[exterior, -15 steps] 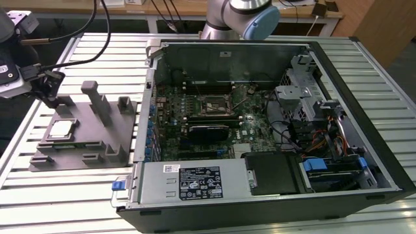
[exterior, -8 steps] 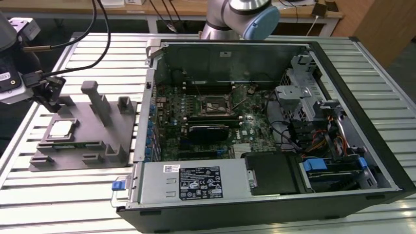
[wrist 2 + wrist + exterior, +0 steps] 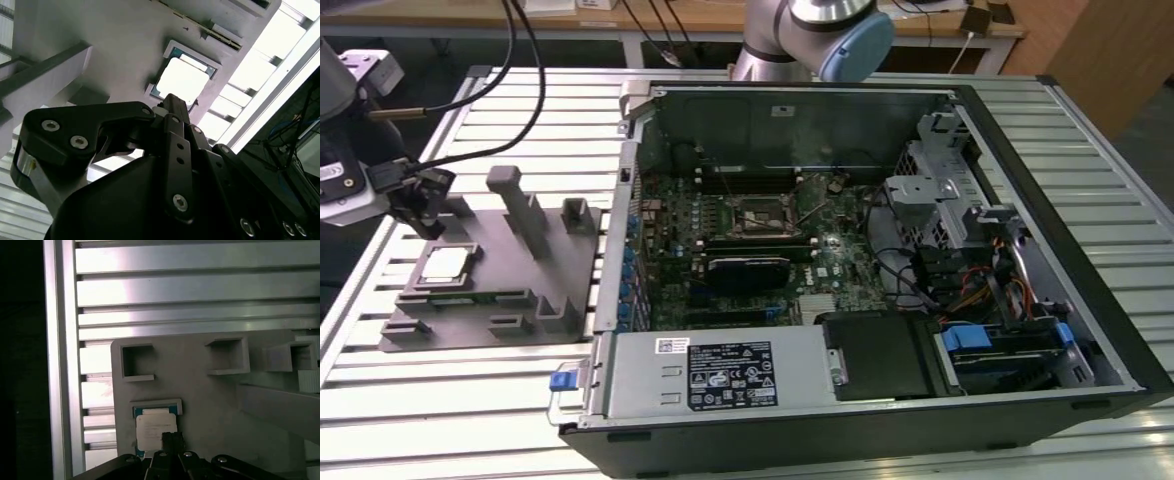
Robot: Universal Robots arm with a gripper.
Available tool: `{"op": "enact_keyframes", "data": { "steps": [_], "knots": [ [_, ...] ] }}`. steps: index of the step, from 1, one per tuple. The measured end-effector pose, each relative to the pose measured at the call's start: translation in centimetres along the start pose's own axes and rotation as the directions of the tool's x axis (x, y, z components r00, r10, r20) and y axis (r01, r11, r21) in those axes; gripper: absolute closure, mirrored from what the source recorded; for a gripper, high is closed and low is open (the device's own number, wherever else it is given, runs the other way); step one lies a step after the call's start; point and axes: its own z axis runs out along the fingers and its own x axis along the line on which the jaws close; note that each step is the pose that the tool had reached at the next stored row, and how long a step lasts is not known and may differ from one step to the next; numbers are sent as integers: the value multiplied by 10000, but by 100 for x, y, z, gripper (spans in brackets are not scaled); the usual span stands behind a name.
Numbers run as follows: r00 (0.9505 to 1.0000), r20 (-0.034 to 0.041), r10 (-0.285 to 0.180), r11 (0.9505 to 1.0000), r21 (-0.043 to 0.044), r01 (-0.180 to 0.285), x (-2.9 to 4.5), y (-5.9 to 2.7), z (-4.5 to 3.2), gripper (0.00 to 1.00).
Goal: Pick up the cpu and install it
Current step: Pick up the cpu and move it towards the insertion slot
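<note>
Claw (image 3: 423, 212) closed, fingers together, gripping nothing. Cpu (image 3: 155, 432) lies flat in grey holder (image 3: 507, 292) recess, near, just beyond claw tips in both wrist views; square, no long axis.

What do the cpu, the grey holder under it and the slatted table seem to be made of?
The cpu: a silver-white top that glares brightly in the second wrist view, likely metal. The grey holder: matte, uniform and blocky, probably plastic, perhaps printed. The table: ribbed, shiny slats, apparently aluminium.
</note>
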Motion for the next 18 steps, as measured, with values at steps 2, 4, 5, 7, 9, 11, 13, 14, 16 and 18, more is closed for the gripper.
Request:
{"op": "enact_keyframes", "data": {
  "steps": [2, 4, 5, 7, 9, 11, 13, 14, 16, 18],
  "knots": [
    [10000, -2, -4, 10000, 1, 4, 7, -17, 27, 89],
    [10000, 0, -5, 10000, -1, 5, 11, -33, 55, 89],
    [10000, 1, -6, 10000, -1, 6, 12, -41, 69, 89],
    [10000, -1, -7, 10000, 0, 7, 13, -55, 98, 89],
    [10000, -2, -8, 10000, 0, 8, 15, -65, 133, 89],
    [10000, -3, -12, 10000, 0, 12, 16, -72, 169, 89],
    [10000, -5, -35, 10000, 0, 35, 17, -74, 203, 89],
    [10000, -6, -54, 10000, -1, 54, 18, -75, 217, 89],
    [9999, -7, -100, 9999, -3, 100, 21, -77, 241, 89],
    [9999, -11, -163, 9999, -4, 163, 29, -78, 261, 89]
  ]
}}
